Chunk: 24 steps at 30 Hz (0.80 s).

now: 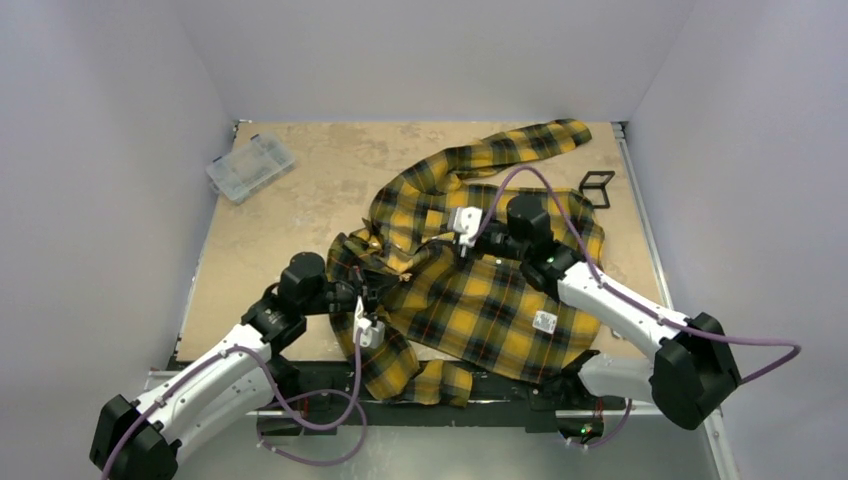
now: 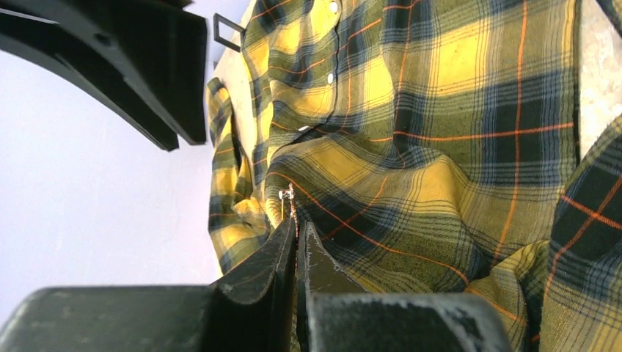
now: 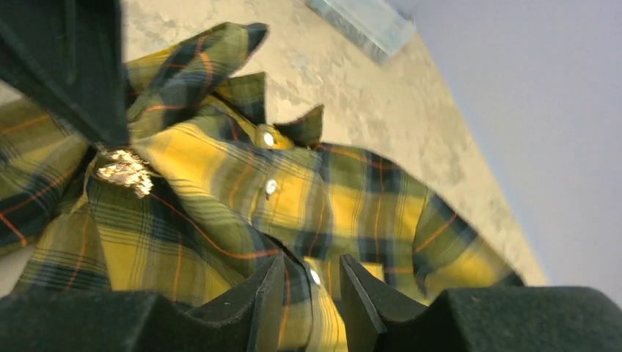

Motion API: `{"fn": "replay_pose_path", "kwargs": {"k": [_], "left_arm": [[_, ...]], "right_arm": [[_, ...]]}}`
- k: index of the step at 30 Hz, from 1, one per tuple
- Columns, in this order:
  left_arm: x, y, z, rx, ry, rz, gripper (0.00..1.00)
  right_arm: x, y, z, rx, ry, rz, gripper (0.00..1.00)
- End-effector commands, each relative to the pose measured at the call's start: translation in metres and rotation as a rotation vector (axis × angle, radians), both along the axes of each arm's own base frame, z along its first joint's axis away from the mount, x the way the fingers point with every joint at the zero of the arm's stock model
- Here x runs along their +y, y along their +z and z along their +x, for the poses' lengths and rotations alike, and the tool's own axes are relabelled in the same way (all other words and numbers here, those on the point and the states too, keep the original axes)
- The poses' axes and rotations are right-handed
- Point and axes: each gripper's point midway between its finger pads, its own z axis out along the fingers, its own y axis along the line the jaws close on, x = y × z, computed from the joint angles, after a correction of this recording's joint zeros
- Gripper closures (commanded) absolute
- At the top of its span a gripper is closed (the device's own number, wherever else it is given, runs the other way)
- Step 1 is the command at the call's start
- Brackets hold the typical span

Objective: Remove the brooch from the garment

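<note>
The garment (image 1: 490,300) is a yellow-and-black plaid shirt spread over the middle of the table. My left gripper (image 1: 362,298) sits at its left edge. In the left wrist view its jaws (image 2: 295,222) are shut on the brooch (image 2: 287,193), a tiny glinting trinket sticking out just past the fingertips against the plaid cloth (image 2: 440,110). The right wrist view shows the brooch (image 3: 125,172) under a dark finger of the left gripper. My right gripper (image 1: 465,250) is above the shirt near the collar, and its jaws (image 3: 312,275) are part open above the button placket (image 3: 220,169).
A clear plastic box (image 1: 249,167) lies at the far left of the table and also shows in the right wrist view (image 3: 359,26). A black wire triangle (image 1: 596,186) stands beyond the shirt at the right. A white square tag (image 1: 545,321) is on the shirt's lower right. Walls close in on three sides.
</note>
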Motion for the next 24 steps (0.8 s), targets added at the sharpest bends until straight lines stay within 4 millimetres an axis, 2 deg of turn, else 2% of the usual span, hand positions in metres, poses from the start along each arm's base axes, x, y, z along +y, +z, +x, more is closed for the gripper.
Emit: {"fn": "replay_pose_path", "kwargs": {"k": [1, 5, 9, 13, 18, 24], "left_arm": [[-0.005, 0.008, -0.004, -0.179, -0.073, -0.022, 1.00], [-0.005, 0.005, -0.006, -0.225, -0.095, -0.012, 1.00], [-0.004, 0.001, -0.007, -0.261, -0.110, 0.004, 1.00], [-0.005, 0.001, -0.011, -0.278, -0.128, 0.004, 1.00], [-0.005, 0.002, -0.012, -0.303, -0.136, 0.003, 1.00], [-0.005, 0.002, -0.013, -0.318, -0.144, 0.002, 1.00]], "right_arm": [[-0.021, -0.018, -0.014, 0.485, -0.089, 0.004, 0.64], [-0.008, -0.017, -0.020, 0.754, -0.048, 0.000, 0.68], [0.009, -0.006, -0.027, 0.918, 0.048, -0.002, 0.68], [0.021, 0.001, -0.027, 1.019, 0.115, -0.012, 0.60], [0.028, -0.005, -0.041, 1.232, 0.219, -0.082, 0.47], [0.037, -0.015, -0.055, 1.287, 0.284, -0.136, 0.44]]}}
